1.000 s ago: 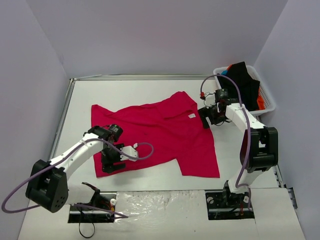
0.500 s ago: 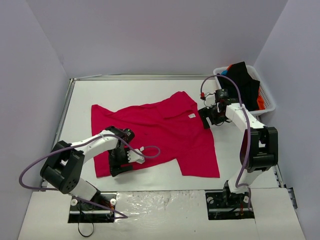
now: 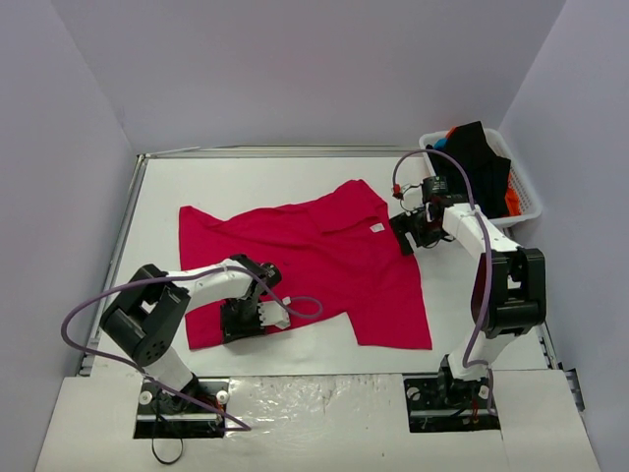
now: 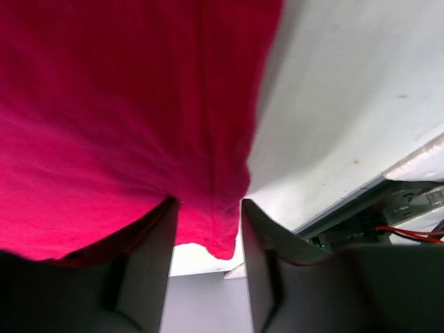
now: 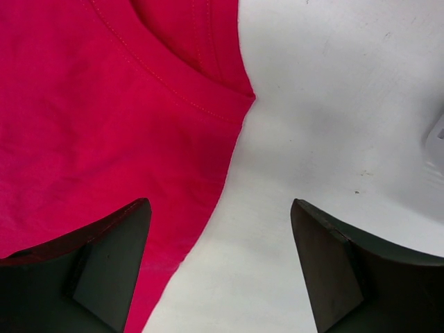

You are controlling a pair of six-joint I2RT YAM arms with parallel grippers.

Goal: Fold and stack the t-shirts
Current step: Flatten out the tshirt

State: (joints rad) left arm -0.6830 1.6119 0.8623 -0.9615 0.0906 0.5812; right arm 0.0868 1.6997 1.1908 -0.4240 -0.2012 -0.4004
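A crimson-red t-shirt (image 3: 314,256) lies spread flat on the white table, its small white neck label (image 3: 375,228) towards the right. My left gripper (image 3: 241,320) is at the shirt's near hem, low on the table. In the left wrist view a fold of the red hem (image 4: 215,229) hangs between the fingers of that gripper (image 4: 208,236), which stand partly apart with a gap still showing. My right gripper (image 3: 408,234) hovers at the shirt's right edge by the collar. It is wide open (image 5: 218,236), straddling the cloth edge (image 5: 104,125) and bare table.
A white slatted basket (image 3: 528,187) stands at the back right with a black shirt (image 3: 477,162), an orange one (image 3: 511,204) and a bit of blue (image 3: 442,138) in it. A raised rail (image 3: 123,246) borders the table's left side.
My left gripper has come down onto the near hem and its jaws have narrowed around the cloth edge. The right arm has barely moved.
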